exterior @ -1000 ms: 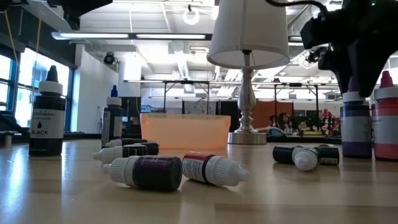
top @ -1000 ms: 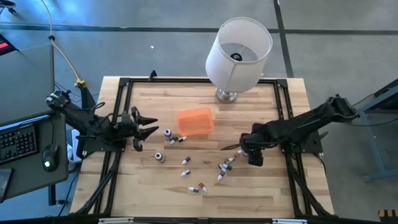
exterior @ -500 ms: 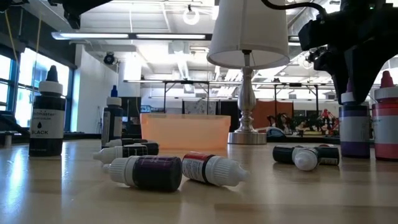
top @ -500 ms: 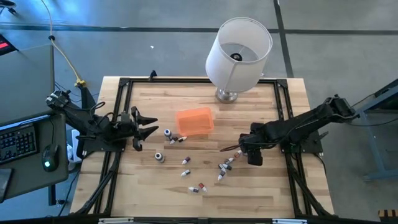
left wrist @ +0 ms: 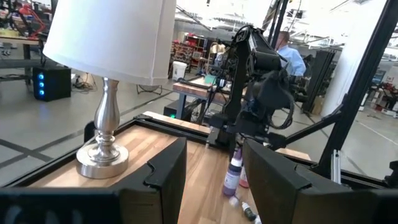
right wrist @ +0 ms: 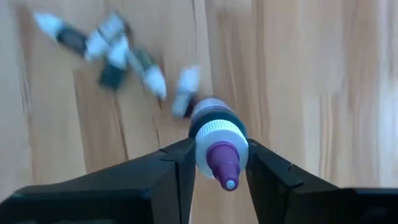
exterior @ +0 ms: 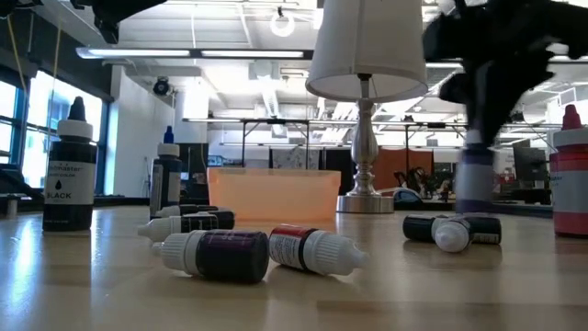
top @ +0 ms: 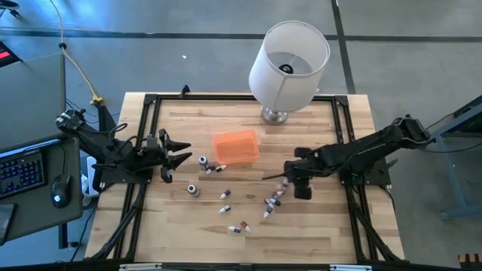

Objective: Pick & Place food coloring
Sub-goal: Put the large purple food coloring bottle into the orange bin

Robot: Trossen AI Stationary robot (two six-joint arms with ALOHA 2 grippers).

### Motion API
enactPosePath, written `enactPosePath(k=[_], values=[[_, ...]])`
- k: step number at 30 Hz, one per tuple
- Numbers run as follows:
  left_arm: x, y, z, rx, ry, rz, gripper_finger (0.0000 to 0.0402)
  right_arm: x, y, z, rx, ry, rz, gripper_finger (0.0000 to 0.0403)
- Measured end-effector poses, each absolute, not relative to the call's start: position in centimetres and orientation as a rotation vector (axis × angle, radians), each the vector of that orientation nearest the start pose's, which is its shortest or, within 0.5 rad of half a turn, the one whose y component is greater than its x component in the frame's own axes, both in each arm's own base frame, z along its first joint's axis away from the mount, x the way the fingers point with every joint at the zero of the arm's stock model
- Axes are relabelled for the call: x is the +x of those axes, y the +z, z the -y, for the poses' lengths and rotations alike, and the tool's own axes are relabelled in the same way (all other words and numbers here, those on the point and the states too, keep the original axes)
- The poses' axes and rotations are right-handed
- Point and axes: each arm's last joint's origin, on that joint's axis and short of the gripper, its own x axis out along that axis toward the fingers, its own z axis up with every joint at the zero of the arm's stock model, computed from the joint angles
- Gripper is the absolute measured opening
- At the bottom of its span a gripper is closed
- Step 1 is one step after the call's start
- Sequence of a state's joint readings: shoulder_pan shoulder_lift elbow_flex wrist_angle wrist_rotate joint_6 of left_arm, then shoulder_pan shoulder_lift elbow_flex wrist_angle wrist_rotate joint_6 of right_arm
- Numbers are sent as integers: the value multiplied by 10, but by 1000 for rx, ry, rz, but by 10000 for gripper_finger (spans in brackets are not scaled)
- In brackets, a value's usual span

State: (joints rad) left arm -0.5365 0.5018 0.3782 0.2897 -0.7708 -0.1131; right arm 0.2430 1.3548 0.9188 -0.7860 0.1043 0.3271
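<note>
Right claw [top: 287, 178] shifted toward table centre pinching purple-tipped bottle [right wrist: 216, 140], left claw [top: 181, 150] spread at edge

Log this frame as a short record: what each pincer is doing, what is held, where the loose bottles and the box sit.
right pincer: shut on a purple-tipped bottle, lifted above the table
left pincer: open, waiting at the left edge, holding nothing
loose bottles: scattered across the table's middle, some upright, most lying down
orange box: behind the bottles, nothing visibly in it
lamp: at the back edge
progress: one bottle in hand, none placed
</note>
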Motion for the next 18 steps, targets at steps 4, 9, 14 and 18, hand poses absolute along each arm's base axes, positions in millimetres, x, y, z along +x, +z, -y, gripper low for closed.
enactPosePath(k=[4,9,14,18], values=[[119,275,47,-214,226,146,156,257,231,-50,40,-117,-976,108],[119,275,47,-219,226,152,156,282,258,-40,-28,-283,-635,124],[119,275,47,-219,227,151,156,297,302,-30,-210,-359,-469,118],[119,276,47,-223,237,156,156,313,316,-15,-204,-366,-551,111]])
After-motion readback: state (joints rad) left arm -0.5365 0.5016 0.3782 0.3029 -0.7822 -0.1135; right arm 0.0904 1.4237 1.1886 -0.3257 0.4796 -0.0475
